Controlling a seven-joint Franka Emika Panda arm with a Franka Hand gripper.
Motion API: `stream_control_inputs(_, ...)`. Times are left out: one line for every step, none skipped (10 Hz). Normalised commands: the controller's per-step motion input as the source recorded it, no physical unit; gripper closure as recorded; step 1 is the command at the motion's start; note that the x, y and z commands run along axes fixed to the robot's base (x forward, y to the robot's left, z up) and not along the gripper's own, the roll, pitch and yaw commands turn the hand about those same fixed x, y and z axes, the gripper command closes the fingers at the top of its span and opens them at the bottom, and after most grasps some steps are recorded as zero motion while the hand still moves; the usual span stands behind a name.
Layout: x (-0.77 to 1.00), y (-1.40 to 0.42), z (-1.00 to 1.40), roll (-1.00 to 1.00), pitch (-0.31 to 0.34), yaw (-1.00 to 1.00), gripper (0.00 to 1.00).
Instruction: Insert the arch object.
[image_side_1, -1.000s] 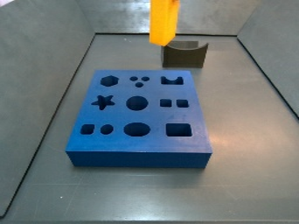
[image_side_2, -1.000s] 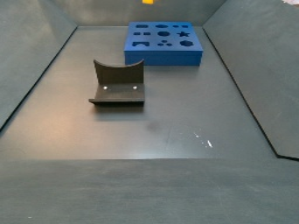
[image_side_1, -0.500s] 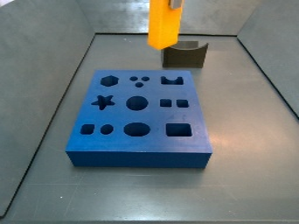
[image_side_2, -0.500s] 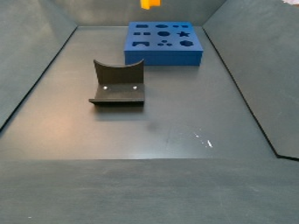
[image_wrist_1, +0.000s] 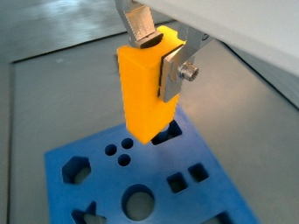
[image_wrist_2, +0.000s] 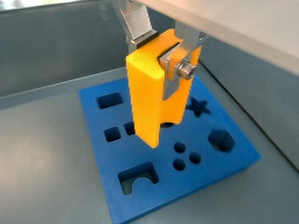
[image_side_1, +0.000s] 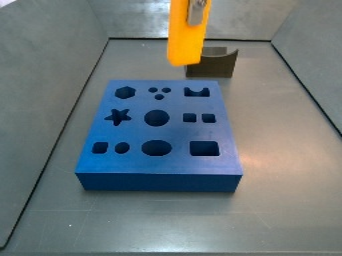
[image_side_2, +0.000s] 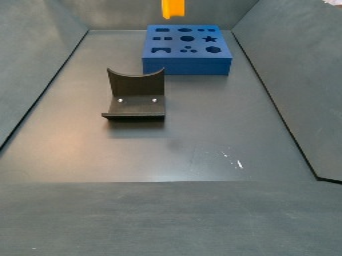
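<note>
**Orange block held high over the blue board**

The blue board (image_side_1: 160, 137) lay flat on the grey floor (image_side_2: 174, 140), full of shaped holes. The dark fixture (image_side_2: 134, 96) stood well apart from it — at about 7 o'clock of the board in that side view. The arch object (image_wrist_1: 147, 86) hung upright above the board, not touching it. The gripper (image_wrist_2: 163, 54) was clamped on its top end — silver fingers (image_wrist_1: 177, 68) pressed against its sides.

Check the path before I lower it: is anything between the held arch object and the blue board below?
Nothing visible. The pincer holds the arch object upright above the blue board, with only open air beneath it. The dark grey block sits beyond the board.
</note>
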Motion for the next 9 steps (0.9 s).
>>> stream_control_inputs(0.10, 0.00, -0.44, 0.11, -0.001, -0.99, 1.00)
stream_control_inputs(0.30, 0.02, -0.41, 0.14, 0.000, -0.86, 1.00)
stream_control_inputs(0.49, 0.05, -0.44, 0.14, -0.016, -0.69, 1.00)
stream_control_inputs(0.62, 0.15, -0.51, 0.02, -0.024, -0.51, 1.00)
stream_control_inputs(0.51, 0.19, -0.52, 0.00, -0.017, -0.43, 1.00)
stream_control_inputs(0.29, 0.21, -0.45, 0.00, 0.000, -0.35, 1.00)
stream_control_inputs(0.10, 0.16, -0.25, 0.00, 0.000, -0.30, 1.00)
stream_control_inputs(0.00, 0.15, -0.20, 0.00, 0.000, -0.11, 1.00)
stream_control_inputs(0.00, 0.11, -0.22, 0.00, 0.000, -0.18, 1.00)
